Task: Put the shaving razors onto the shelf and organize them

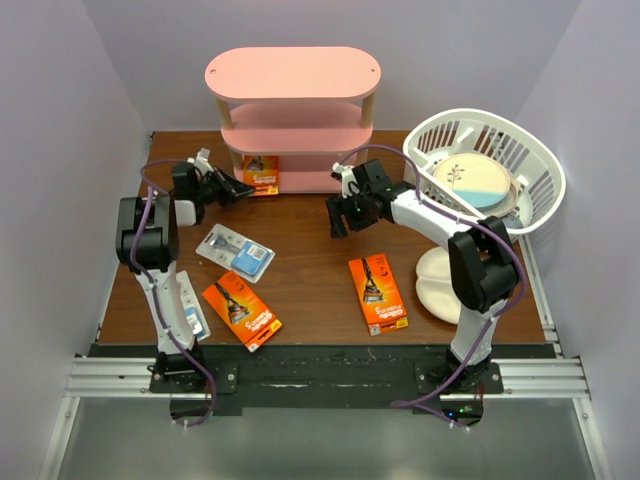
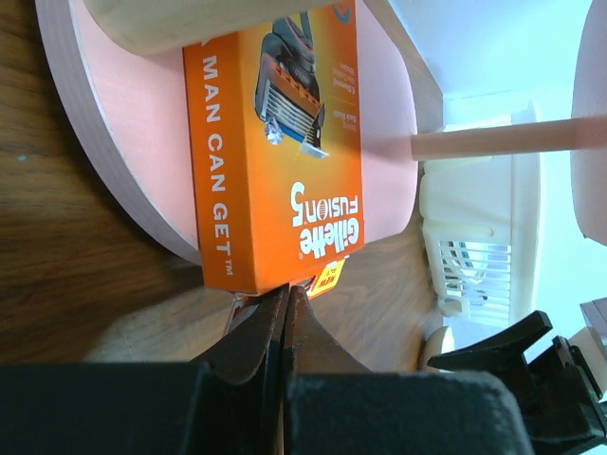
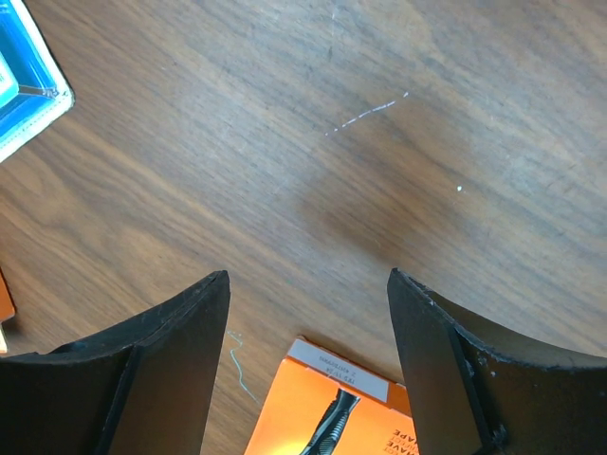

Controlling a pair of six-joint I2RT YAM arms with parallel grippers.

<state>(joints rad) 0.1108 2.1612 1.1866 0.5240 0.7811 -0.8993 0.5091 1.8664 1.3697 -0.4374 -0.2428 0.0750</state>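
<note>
matt wood-grain table, glossy orange pack

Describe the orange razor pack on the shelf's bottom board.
The orange razor pack is a flat, cardboard-looking rectangle printed with a razor-head picture, white Gillette Fusion5 lettering and a small yellow tag at its near edge. It sits face out on the pink shelf's bottom board, beside a wooden post; its tilt is unclear. The left gripper's closed tips meet its near edge.

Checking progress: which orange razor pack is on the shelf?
The orange pack on the shelf's bottom tier, left end, at the left gripper's tips; the other two lie on the table.
</note>
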